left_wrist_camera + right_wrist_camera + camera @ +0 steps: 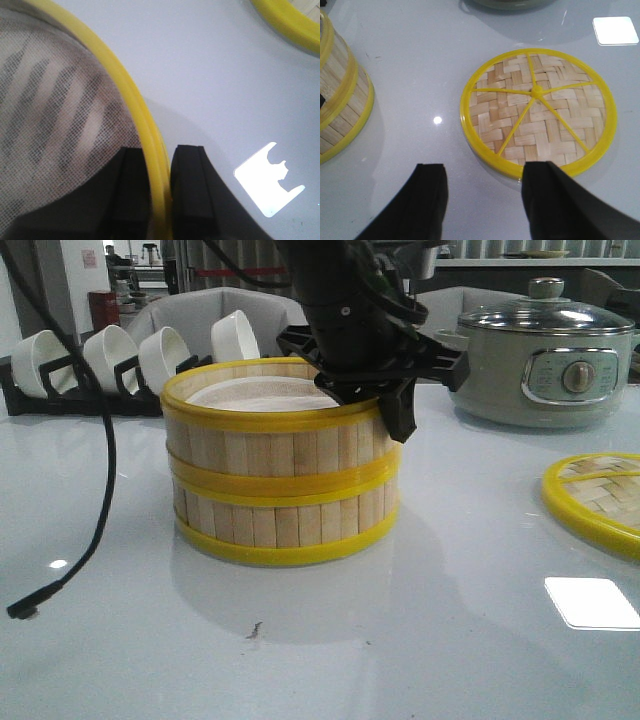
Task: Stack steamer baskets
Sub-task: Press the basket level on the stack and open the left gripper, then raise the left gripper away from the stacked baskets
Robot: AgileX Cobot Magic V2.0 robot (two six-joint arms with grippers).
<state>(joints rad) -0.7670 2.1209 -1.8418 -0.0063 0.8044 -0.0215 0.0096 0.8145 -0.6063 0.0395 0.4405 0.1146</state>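
1. Straddling the yellow top rim (142, 130) of the upper steamer basket (275, 425), the left gripper (161, 172) has one black finger (131, 185) inside over the pale mesh liner (55, 110) and the other finger (189, 180) outside; the jaws sit part open around the rim, not yet closed on it.
2. Under that rim, the upper basket rests squarely on the lower steamer basket (285, 520), the two forming one stack on the glossy white table (400, 640).
3. Beyond the outer finger, the left wrist view shows bare table, a bright light reflection (267, 182), and at the far corner an arc of the woven lid (290, 20).
4. The right gripper (485, 195) hangs above the table with its two black fingers (427, 200) spread wide, holding nothing.
5. Just ahead of its fingertips lies the lid (537, 112), flat on the table, its woven bamboo face crossed by yellow spokes.
6. Off to one side of the right gripper, well apart from the lid, stands the basket stack (340, 105).
7. Farther out in the front view, behind the stack, white bowls (165, 355) stand on edge in a black rack (60, 390).
8. A grey-green electric pot (545, 360) with a glass lid sits behind the woven lid, and a black cable (100, 440) hangs to the table on the stack's other side.
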